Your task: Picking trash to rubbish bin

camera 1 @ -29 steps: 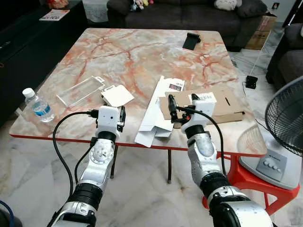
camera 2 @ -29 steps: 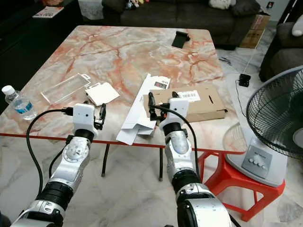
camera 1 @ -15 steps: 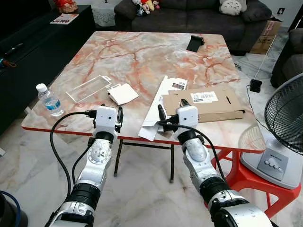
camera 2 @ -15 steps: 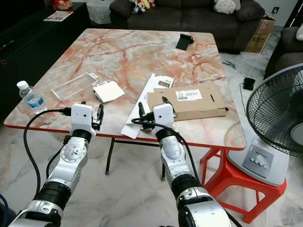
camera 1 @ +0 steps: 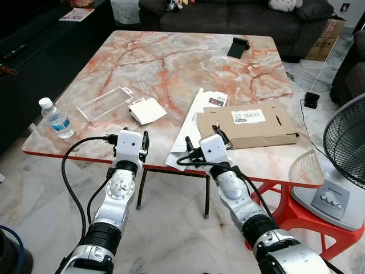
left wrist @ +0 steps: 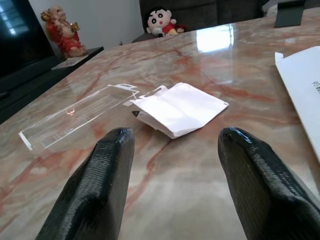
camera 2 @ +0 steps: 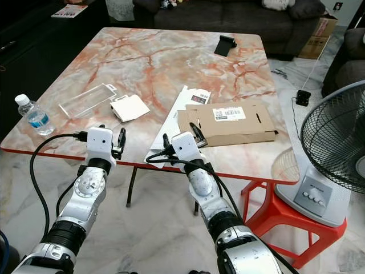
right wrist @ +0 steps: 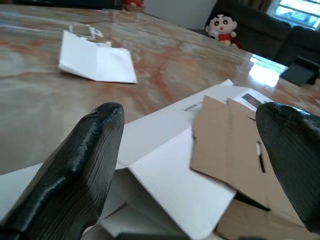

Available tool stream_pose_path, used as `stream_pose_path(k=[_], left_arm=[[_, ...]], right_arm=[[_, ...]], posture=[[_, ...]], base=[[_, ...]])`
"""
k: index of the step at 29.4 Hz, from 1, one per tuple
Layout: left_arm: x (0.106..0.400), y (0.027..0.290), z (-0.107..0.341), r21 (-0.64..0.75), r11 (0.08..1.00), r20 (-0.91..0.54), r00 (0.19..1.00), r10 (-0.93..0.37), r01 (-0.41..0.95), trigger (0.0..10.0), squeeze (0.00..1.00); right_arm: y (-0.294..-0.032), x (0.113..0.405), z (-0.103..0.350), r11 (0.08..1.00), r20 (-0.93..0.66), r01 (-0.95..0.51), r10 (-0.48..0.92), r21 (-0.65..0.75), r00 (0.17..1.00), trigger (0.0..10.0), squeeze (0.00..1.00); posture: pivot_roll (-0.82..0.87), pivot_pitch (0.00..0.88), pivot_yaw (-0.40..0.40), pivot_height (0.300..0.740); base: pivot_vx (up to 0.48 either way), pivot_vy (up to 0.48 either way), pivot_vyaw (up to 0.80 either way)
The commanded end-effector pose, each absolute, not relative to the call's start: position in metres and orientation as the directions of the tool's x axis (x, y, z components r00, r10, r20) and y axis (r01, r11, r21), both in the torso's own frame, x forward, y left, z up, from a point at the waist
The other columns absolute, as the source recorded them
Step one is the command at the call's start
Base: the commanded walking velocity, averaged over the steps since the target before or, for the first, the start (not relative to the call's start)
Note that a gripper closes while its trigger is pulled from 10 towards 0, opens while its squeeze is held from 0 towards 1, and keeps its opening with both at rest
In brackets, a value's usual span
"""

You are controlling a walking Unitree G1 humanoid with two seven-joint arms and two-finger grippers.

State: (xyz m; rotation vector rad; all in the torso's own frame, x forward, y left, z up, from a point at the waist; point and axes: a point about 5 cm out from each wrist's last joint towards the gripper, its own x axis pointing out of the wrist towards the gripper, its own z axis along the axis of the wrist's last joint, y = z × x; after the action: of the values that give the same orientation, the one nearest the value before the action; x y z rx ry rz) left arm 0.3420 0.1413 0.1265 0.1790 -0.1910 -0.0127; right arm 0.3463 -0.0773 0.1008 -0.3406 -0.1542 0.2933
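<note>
1. As the right arm swings across compared with a second ago, the right gripper now sits at the near corner of the flattened white paperboard carton instead of over the brown cardboard sheet with a shipping label; the head camera has shifted too, so part of that change is only the view moving.
2. Its two black fingers are spread wide with nothing between them, and the right wrist view shows the white carton and the brown sheet's edge lying in the gap ahead.
3. The left gripper hangs at the near edge of the pink-veined marble table, much as it did a second ago, fingers apart and empty.
4. Ahead of it in the left wrist view lie the small folded white paper packet and, just beside that, the clear plastic blister tray.
5. All the trash is on the table: carton partly under the brown sheet, packet and tray together on the left, and a clear plastic water bottle at the left edge.
6. A pedestal fan stands off to the right.
7. Nothing is picked yet; my read is the right arm is lining up on the white carton as its first grab.
</note>
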Motion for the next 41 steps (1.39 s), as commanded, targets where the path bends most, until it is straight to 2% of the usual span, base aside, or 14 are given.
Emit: stream_pose_path(k=[1, 16, 19, 22, 27, 30, 34, 41], left_arm=[[0.340, 0.143, 0.120, 0.187, 0.982, 0.157, 0.987, -0.029, -0.001, 10.0, 0.00], [0.340, 0.140, 0.119, 0.180, 0.984, 0.152, 0.988, -0.036, 0.008, 10.0, 0.00], [0.340, 0.141, 0.119, 0.181, 0.983, 0.152, 0.988, -0.035, 0.007, 10.0, 0.00], [0.340, 0.141, 0.119, 0.181, 0.983, 0.152, 0.988, -0.035, 0.007, 10.0, 0.00], [0.339, 0.142, 0.118, 0.188, 0.982, 0.149, 0.988, -0.034, 0.006, 10.0, 0.00], [0.339, 0.142, 0.118, 0.194, 0.981, 0.151, 0.988, -0.038, 0.008, 10.0, 0.00], [0.339, 0.141, 0.117, 0.204, 0.979, 0.149, 0.988, -0.045, 0.014, 10.0, 0.00], [0.340, 0.141, 0.118, 0.203, 0.979, 0.151, 0.988, -0.043, 0.012, 10.0, 0.00]], right_arm=[[-0.074, 0.342, 0.100, 0.890, 0.114, -0.279, 0.340, -0.361, 0.934, 10.0, 0.00], [-0.084, 0.333, 0.096, 0.858, 0.126, -0.298, 0.380, -0.419, 0.916, 10.0, 0.00], [-0.084, 0.331, 0.095, 0.804, 0.107, -0.302, 0.409, -0.512, 0.906, 10.0, 0.00], [-0.084, 0.331, 0.095, 0.801, 0.106, -0.302, 0.409, -0.517, 0.906, 10.0, 0.00], [-0.080, 0.327, 0.088, 0.739, 0.069, -0.293, 0.416, -0.607, 0.907, 10.0, 0.00], [-0.079, 0.327, 0.088, 0.734, 0.074, -0.287, 0.417, -0.615, 0.906, 10.0, 0.00], [-0.075, 0.325, 0.087, 0.682, 0.070, -0.288, 0.446, -0.672, 0.892, 10.0, 0.00], [-0.071, 0.323, 0.086, 0.676, 0.077, -0.282, 0.449, -0.681, 0.890, 10.0, 0.00]], posture=[[0.11, 0.116, 0.011, 0.740], [0.10, 0.127, 0.007, 0.740], [0.10, 0.130, 0.009, 0.740], [0.10, 0.130, 0.009, 0.740], [0.10, 0.134, 0.008, 0.740], [0.10, 0.131, 0.009, 0.740], [0.10, 0.130, 0.011, 0.740], [0.10, 0.130, 0.010, 0.740]], base=[[0.000, 0.000, 0.00], [0.000, 0.000, 0.00], [0.000, 0.000, 0.00], [0.000, 0.000, 0.00], [0.000, 0.000, 0.00], [0.000, 0.000, 0.00], [0.000, 0.000, 0.00], [0.000, 0.000, 0.00]])
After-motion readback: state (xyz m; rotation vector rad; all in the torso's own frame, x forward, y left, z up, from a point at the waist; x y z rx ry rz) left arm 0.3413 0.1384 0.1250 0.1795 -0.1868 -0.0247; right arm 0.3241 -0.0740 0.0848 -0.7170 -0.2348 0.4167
